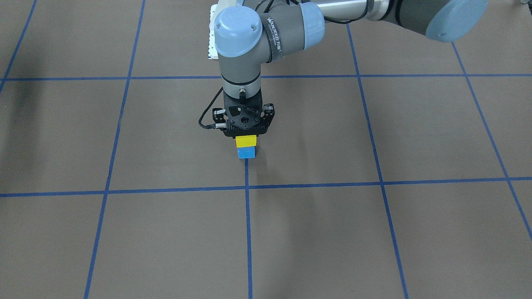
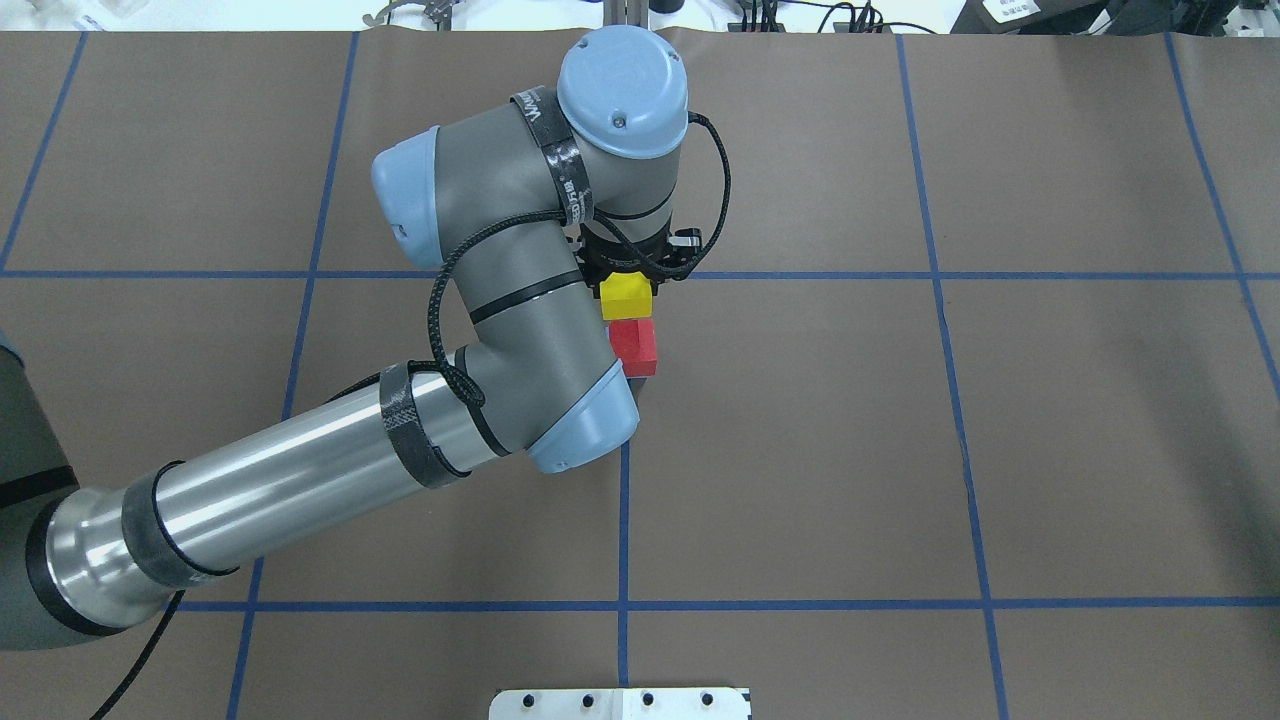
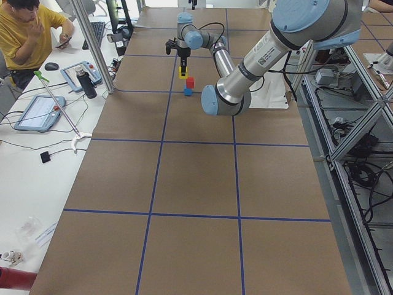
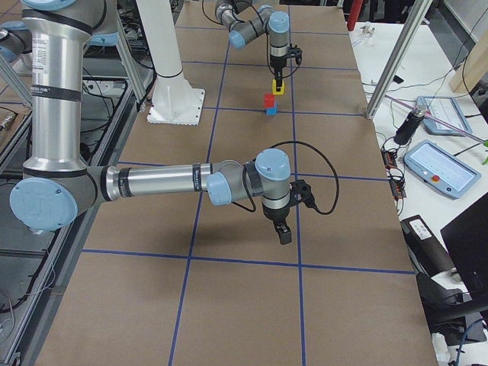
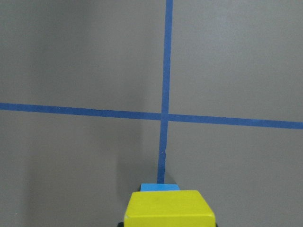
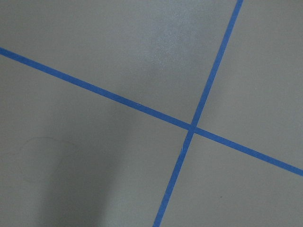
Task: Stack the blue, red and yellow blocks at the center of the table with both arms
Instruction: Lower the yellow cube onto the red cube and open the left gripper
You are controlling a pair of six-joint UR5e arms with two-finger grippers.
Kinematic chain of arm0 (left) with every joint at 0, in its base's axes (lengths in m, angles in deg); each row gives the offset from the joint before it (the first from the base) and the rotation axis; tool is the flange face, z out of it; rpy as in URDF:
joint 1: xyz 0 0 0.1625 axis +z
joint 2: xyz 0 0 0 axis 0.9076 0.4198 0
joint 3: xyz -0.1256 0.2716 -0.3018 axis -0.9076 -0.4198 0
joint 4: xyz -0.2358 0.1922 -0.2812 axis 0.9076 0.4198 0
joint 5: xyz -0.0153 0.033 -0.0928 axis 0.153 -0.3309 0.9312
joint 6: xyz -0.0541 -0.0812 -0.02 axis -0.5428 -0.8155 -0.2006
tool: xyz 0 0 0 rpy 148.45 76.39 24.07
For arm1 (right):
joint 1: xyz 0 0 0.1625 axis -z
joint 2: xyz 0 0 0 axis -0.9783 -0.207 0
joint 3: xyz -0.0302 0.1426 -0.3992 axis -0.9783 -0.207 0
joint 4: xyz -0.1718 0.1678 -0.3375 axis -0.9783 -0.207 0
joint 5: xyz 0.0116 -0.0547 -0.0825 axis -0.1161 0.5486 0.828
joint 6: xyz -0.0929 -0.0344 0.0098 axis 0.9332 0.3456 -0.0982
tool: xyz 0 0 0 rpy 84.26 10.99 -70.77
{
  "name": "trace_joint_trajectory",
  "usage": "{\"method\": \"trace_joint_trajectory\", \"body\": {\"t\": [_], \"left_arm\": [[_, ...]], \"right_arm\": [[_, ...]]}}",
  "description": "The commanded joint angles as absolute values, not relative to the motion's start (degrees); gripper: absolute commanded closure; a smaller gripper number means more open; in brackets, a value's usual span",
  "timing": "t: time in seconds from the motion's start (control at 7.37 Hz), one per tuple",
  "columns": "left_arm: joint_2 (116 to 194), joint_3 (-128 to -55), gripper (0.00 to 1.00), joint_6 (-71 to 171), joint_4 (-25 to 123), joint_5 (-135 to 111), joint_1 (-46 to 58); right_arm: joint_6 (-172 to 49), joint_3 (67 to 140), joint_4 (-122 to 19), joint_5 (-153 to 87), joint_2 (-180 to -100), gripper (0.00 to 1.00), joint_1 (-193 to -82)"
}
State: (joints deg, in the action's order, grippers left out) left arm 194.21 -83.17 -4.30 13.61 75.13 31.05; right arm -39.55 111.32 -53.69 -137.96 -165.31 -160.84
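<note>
My left gripper (image 1: 245,136) is shut on a yellow block (image 1: 245,141) and holds it in the air near the table's centre. A red block (image 2: 634,345) sits on a blue block (image 1: 246,153) on the table; the side view shows the red block (image 3: 190,82) on the blue one (image 3: 188,91), with the yellow block (image 3: 182,72) higher and just beside them. In the front view the yellow block hides the red one. The left wrist view shows the yellow block (image 5: 169,209) with a blue edge (image 5: 160,187) beyond it. My right gripper (image 4: 284,232) hangs over bare table, far from the stack; I cannot tell whether it is open.
Blue tape lines (image 2: 622,500) divide the brown table into squares. A white mounting plate (image 2: 620,703) lies at the robot's edge. An operator (image 3: 31,34) sits beside the table's far side, with tablets and a bottle (image 3: 86,83) on a side bench.
</note>
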Motion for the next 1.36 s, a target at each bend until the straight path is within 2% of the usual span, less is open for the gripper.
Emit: {"method": "trace_joint_trajectory", "body": {"t": [0.0, 0.14, 0.41, 0.54, 1.22], "left_arm": [[194.04, -83.35, 0.85, -4.49, 13.33, 75.25, 31.95], [193.95, -83.35, 0.75, -4.58, 13.16, 75.25, 32.57], [192.38, -85.27, 0.7, -5.02, 13.07, 75.25, 33.45], [190.19, -87.9, 0.63, -5.02, 13.07, 75.25, 33.71], [190.96, -87.14, 0.61, -5.02, 13.15, 75.34, 33.98]], "right_arm": [[-39.55, 111.29, -53.74, -138.05, -165.31, 0.01, -160.84], [-39.55, 111.29, -53.74, -137.96, -165.31, 0.01, -160.84], [-39.55, 111.29, -53.74, -137.96, -165.31, 0.01, -160.84], [-39.55, 111.29, -53.74, -137.96, -165.31, 0.01, -160.84], [-39.55, 111.29, -53.74, -137.96, -165.31, 0.01, -160.84]]}}
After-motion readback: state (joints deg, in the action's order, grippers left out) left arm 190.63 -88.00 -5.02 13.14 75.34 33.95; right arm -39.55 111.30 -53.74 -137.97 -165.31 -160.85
